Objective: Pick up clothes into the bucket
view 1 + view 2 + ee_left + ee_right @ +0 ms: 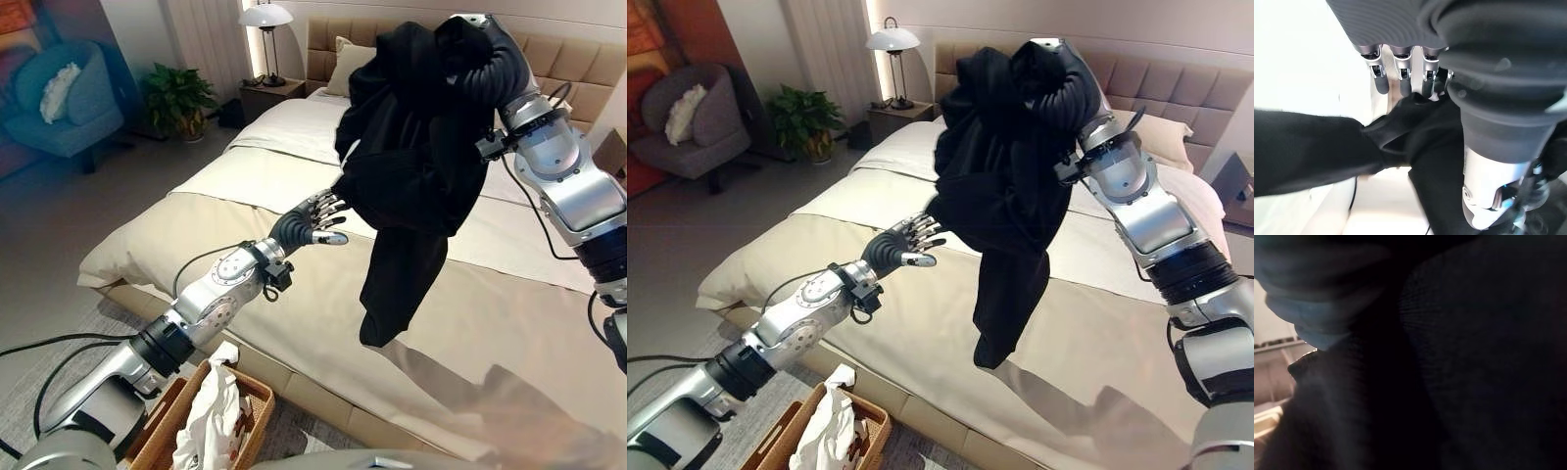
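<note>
The soft, limp garment (411, 166) drapes over the right robot hand (490, 59), grip hidden; the spread left robot hand (312, 223) should gather its hanging tail.

Head stereo pair overlooking bed (294, 323), right wrist camera pressed close against black garment (1004, 186)

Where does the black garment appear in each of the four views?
Left eye view: black garment hangs upper centre-right, above the bed.
Right eye view: garment hangs upper centre.
Left wrist view: dark cloth beyond the left robot hand.
Right wrist view: cloth close against the camera.
Shared landmark: bedside lamp.
</note>
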`<state>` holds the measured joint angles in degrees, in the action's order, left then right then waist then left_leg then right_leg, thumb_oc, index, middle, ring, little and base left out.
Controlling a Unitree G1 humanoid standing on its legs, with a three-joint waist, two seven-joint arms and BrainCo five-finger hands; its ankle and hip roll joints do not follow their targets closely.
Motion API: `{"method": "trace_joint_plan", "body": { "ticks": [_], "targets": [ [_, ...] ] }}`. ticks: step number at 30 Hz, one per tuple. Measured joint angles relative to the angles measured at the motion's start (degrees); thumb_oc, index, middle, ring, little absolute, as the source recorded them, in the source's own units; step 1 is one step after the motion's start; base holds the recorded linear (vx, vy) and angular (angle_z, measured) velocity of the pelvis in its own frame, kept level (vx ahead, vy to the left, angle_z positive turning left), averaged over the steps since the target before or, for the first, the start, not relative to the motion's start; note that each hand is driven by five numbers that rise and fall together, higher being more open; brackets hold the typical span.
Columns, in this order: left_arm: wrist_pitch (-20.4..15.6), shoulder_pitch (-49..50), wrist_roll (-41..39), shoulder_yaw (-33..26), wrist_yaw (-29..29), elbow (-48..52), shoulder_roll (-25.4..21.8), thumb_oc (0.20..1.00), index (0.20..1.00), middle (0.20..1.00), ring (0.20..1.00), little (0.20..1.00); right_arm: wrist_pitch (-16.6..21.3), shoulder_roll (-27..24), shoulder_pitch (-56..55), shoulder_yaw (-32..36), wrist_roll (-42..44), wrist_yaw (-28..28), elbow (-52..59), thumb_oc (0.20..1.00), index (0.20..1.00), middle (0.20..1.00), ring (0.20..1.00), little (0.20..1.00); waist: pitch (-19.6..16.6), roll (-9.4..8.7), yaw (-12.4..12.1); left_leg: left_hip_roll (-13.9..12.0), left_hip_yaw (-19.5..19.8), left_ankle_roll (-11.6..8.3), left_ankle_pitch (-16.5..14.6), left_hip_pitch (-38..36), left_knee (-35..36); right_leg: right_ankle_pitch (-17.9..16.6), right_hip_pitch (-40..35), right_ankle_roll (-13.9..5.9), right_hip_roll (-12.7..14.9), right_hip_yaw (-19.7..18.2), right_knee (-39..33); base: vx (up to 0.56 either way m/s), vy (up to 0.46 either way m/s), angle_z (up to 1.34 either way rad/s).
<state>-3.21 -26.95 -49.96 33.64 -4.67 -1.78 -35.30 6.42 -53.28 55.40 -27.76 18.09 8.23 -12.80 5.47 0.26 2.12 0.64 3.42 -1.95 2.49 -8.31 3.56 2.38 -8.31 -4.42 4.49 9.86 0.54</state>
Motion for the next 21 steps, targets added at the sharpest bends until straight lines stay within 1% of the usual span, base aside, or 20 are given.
{"method": "trace_joint_plan", "body": {
  "ticks": [1,2,3,5,7,8,9,10,12,13,14,15,17,21],
  "targets": [
    [-0.3,2.29,1.73,-2.17,0.99,-0.94,1.52,1.0,1.0,1.0,1.0,1.0,-0.01,-0.42,0.32,0.01,-0.55,0.49,-0.88,0.2,0.2,0.2,0.2,0.2,-0.01,-0.03,-0.15,0.04,0.05,0.0,0.0,-0.02,-0.01,-0.02,-0.27,0.0,0.02,0.06,-0.28,0.0,0.009,0.07],
    [-0.34,3.17,2.52,-2.77,1.55,-1.43,1.85,1.0,1.0,1.0,1.0,1.0,-0.05,-0.59,0.83,0.0,-0.68,0.76,-1.81,0.2,0.2,0.2,0.2,0.2,-0.01,-0.17,-0.31,0.07,0.13,0.0,0.0,-0.03,0.01,-0.06,-0.48,-0.02,0.01,0.13,-0.48,0.0,0.012,0.07],
    [-0.38,5.55,5.13,-5.07,2.16,-2.04,3.26,1.0,1.0,1.0,1.0,1.0,-0.24,-1.63,2.52,-0.18,-0.72,1.06,-3.8,0.2,0.2,0.2,0.2,0.2,0.0,-0.17,-0.75,0.13,0.33,0.0,0.0,-0.02,0.01,-0.08,-0.54,-0.07,0.04,0.15,-0.55,0.0,0.006,0.04],
    [-0.38,7.51,7.47,-6.09,3.24,-2.53,4.19,1.0,1.0,1.0,1.0,1.0,-0.57,-3.69,5.8,-0.15,-0.69,2.61,-7.5,0.2,0.2,0.2,0.2,0.2,0.04,-0.34,-1.47,0.13,0.29,0.0,0.0,-0.03,0.03,-0.08,-0.55,-0.07,0.04,0.15,-0.69,0.0,0.0,0.0],
    [-0.55,9.03,8.79,-7.09,4.02,-2.95,5.49,1.0,1.0,1.0,1.0,1.0,-0.6,-4.55,9.54,-0.15,-0.56,4.35,-9.81,0.2,0.2,0.2,0.2,0.2,0.08,-0.62,-1.8,0.16,0.46,0.0,0.0,0.0,0.08,-0.08,-0.68,-0.07,0.05,0.31,-0.81,0.0,0.0,0.03],
    [-0.84,10.53,8.65,-8.78,4.92,-3.96,8.76,1.0,1.0,1.0,1.0,1.0,-0.56,-4.22,12.81,-0.42,0.14,5.14,-11.55,0.2,0.2,0.2,0.2,0.2,0.15,-0.76,-1.74,0.25,0.76,0.0,0.0,0.02,0.07,-0.08,-0.72,-0.07,0.13,0.51,-0.81,0.0,0.0,0.07],
    [-0.9,11.14,8.63,-9.39,5.36,-4.36,9.83,1.0,1.0,1.0,1.0,1.0,-0.51,-4.21,13.99,-0.41,0.85,5.69,-12.17,0.2,0.2,0.2,0.2,0.2,0.14,-0.85,-1.65,0.29,0.84,0.01,0.01,0.02,0.06,-0.08,-0.76,-0.07,0.16,0.52,-0.88,0.0,-0.002,0.08],
    [-0.96,12.12,7.23,-9.22,6.0,-4.85,12.33,1.0,1.0,1.0,1.0,1.0,-0.39,-3.62,16.43,-0.58,2.91,6.86,-14.17,0.2,0.2,0.2,0.2,0.2,0.14,-1.46,-1.56,0.32,1.09,0.01,0.01,0.01,0.02,-0.08,-0.9,-0.07,0.18,0.8,-0.92,0.0,-0.001,0.07],
    [-0.96,12.19,3.67,-7.83,6.28,-6.06,14.84,1.0,1.0,1.0,1.0,1.0,-0.38,-2.73,18.59,-1.01,5.25,7.96,-16.54,0.2,0.2,0.2,0.2,0.2,0.01,-2.44,-1.58,0.32,1.36,0.01,0.01,0.02,-0.01,-0.07,-1.08,-0.08,0.16,1.08,-1.08,0.01,-0.001,0.07],
    [-0.89,12.27,1.22,-7.04,6.36,-6.7,16.83,1.0,1.0,1.0,1.0,1.0,-0.33,-1.78,19.52,-1.05,6.49,8.69,-17.24,0.2,0.2,0.2,0.2,0.2,-0.04,-3.37,-1.54,0.29,1.45,0.01,0.01,0.02,-0.03,-0.07,-1.26,-0.08,0.1,1.17,-1.38,0.01,0.0,0.04],
    [-0.89,12.26,-0.8,-6.48,6.37,-6.72,18.02,1.0,1.0,1.0,1.0,1.0,-0.2,-1.22,20.02,-1.33,7.31,8.8,-17.46,0.2,0.2,0.2,0.2,0.2,-0.01,-3.9,-1.46,0.25,1.46,0.01,0.01,0.02,-0.02,-0.07,-1.28,-0.08,0.05,1.21,-1.39,0.0,0.0,0.0],
    [-0.83,12.26,-3.55,-5.4,6.25,-6.75,18.65,1.0,1.0,1.0,1.0,1.0,-0.08,-0.24,20.48,-1.57,8.62,8.8,-17.89,0.2,0.2,0.2,0.2,0.2,-0.22,-4.47,-1.49,0.25,1.48,0.01,0.01,0.02,0.0,-0.07,-1.29,-0.08,0.05,1.25,-1.42,0.0,0.0,0.0],
    [-0.79,12.15,-5.48,-5.06,6.2,-6.74,19.16,1.0,1.0,1.0,1.0,1.0,-0.01,0.91,21.18,-2.49,9.62,8.81,-18.44,0.2,0.2,0.2,0.2,0.2,-0.54,-4.98,-1.47,0.33,1.51,0.01,0.0,0.01,0.01,-0.07,-1.33,-0.09,0.16,1.42,-1.43,0.0,0.0,0.0],
    [-0.91,12.07,-7.36,-5.13,6.27,-6.73,19.42,1.0,1.0,1.0,1.0,1.0,0.21,1.91,21.3,-2.65,10.43,8.89,-19.56,0.2,0.2,0.2,0.2,0.2,-0.61,-5.09,-1.56,0.56,1.55,0.01,0.0,0.02,0.02,-0.07,-1.41,-0.09,0.39,1.5,-1.42,0.01,-0.002,0.02]
  ]
}}
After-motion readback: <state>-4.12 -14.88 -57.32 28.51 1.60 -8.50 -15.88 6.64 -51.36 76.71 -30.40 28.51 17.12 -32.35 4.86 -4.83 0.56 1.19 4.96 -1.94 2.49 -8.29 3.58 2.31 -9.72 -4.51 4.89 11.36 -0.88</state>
